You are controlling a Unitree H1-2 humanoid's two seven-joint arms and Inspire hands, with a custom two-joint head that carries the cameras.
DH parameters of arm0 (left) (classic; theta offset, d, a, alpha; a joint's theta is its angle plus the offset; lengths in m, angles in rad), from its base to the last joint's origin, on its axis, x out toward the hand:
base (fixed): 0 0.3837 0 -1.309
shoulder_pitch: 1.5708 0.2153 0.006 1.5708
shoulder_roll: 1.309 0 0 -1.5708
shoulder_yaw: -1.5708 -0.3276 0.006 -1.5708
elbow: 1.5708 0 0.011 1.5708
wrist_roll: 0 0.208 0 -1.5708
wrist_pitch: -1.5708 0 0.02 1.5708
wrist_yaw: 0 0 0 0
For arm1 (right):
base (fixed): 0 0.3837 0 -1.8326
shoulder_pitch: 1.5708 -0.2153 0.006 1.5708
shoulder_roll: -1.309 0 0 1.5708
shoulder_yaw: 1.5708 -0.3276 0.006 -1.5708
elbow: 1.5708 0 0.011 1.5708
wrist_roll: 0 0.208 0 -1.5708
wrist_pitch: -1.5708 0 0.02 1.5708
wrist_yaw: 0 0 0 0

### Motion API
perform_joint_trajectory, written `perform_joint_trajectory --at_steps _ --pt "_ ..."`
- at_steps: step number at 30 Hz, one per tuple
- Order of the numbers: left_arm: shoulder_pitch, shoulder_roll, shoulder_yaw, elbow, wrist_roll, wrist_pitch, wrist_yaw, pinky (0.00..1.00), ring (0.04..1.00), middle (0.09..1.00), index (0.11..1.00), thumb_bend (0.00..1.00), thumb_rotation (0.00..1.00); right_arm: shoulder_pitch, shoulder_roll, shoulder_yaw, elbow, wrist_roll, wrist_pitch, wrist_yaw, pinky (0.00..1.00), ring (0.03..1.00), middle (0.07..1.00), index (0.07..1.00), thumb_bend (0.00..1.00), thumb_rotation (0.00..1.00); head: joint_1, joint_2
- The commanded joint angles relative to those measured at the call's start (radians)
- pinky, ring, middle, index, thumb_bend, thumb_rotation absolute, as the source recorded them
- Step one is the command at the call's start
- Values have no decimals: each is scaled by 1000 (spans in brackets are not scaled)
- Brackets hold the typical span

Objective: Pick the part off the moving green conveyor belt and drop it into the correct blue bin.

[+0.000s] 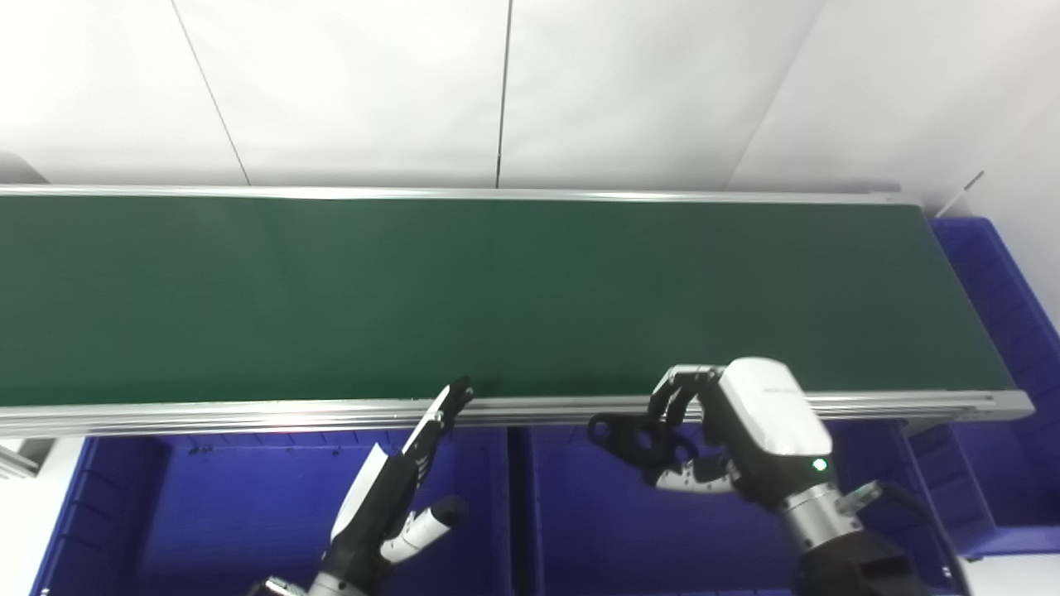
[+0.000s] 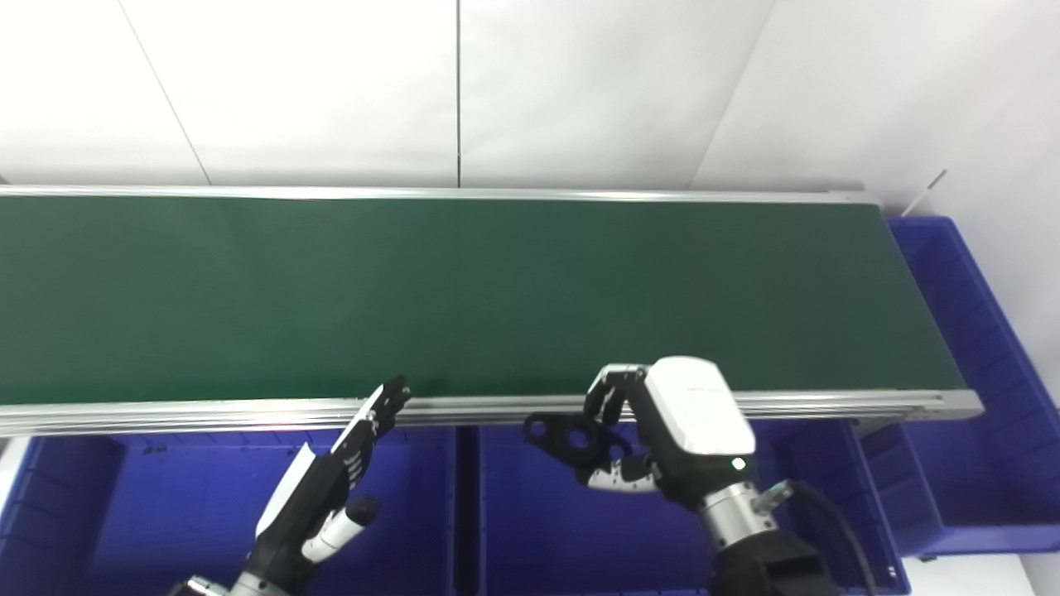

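Note:
The green conveyor belt [image 1: 497, 290] runs across the view with nothing on it. My right hand [image 1: 729, 430] is shut on a black part with holes [image 1: 633, 436] and holds it above the middle blue bin [image 1: 580, 530], just in front of the belt's near rail. My left hand [image 1: 397, 488] is open and empty, fingers stretched toward the near rail, above the left blue bin [image 1: 207, 513]. The same shows in the right eye view: right hand [image 2: 671, 430], black part [image 2: 571, 439], left hand [image 2: 331, 480].
A silver rail [image 1: 248, 410] edges the belt's near side. Another blue bin [image 1: 1002, 281] stands at the belt's right end. A white wall is behind the belt.

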Motion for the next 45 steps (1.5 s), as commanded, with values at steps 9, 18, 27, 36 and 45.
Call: perform_joint_trajectory --at_steps 9,18,27,36,45 --pt "0 -7 -2 -62 -18 27 -12 981 981 967 980 765 915 -11 0 28 141 -41 -112 -127 172 229 470 486 524 0 14 19" --pt "-3 -9 -5 -49 -27 12 -11 990 986 974 982 751 916 -44 -5 56 252 -66 -107 -171 211 277 474 488 525 2 22 16" --pt "-2 -9 -4 -49 -32 11 -12 997 988 974 980 744 914 -70 -18 78 239 -188 20 123 524 631 721 795 942 610 21 17" --pt "-3 -7 -7 -45 -30 10 -13 998 991 974 981 743 910 -69 -14 65 217 -207 22 194 616 757 845 854 1000 697 26 13" --pt "-7 -13 -11 -31 -22 9 -9 997 992 972 979 754 902 -53 -8 44 180 -104 -19 180 545 683 782 825 1000 673 40 -7"
